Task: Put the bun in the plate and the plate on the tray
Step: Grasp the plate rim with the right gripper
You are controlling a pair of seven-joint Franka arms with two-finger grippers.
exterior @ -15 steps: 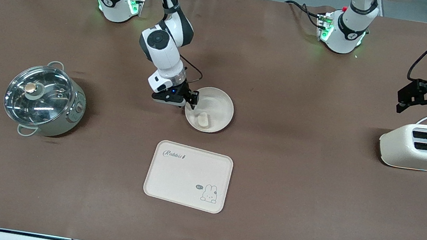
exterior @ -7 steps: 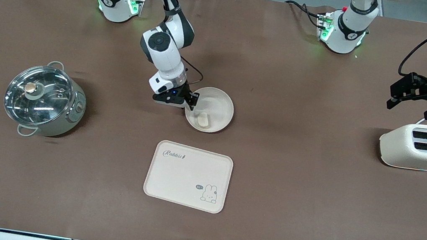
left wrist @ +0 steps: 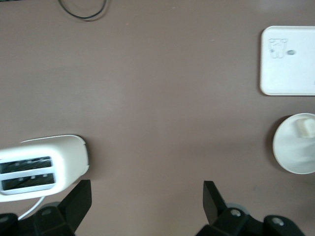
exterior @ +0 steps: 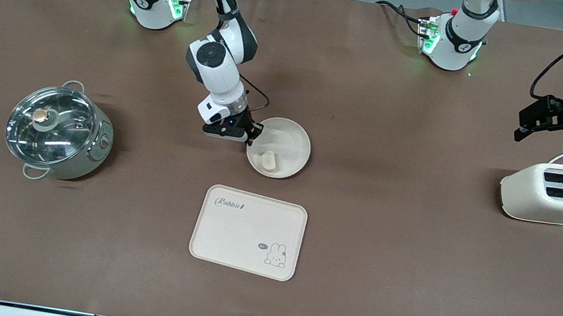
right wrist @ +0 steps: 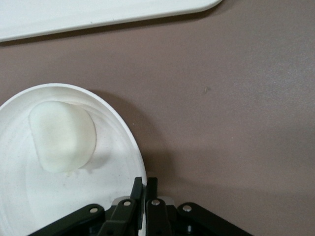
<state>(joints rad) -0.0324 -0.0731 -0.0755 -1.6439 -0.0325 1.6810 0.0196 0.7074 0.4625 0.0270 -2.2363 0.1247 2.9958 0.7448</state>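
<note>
The round cream plate (exterior: 292,143) sits on the brown table, farther from the front camera than the tray (exterior: 248,231). The small pale bun (exterior: 269,160) lies inside the plate, on its side nearest the tray. My right gripper (exterior: 254,136) is shut on the plate's rim at the right arm's end. The right wrist view shows its fingers (right wrist: 145,184) pinching the rim (right wrist: 133,147), with the bun (right wrist: 62,135) close by. My left gripper (exterior: 544,138) hangs open above the table next to the toaster, holding nothing (left wrist: 146,196).
A cream toaster (exterior: 558,194) stands at the left arm's end of the table. A glass-lidded steel pot (exterior: 59,130) stands at the right arm's end. Cables run along the table's front edge.
My right gripper has closed on the plate's rim, and the plate has slid slightly toward the left arm's end. The left arm has shifted a little above the toaster.
</note>
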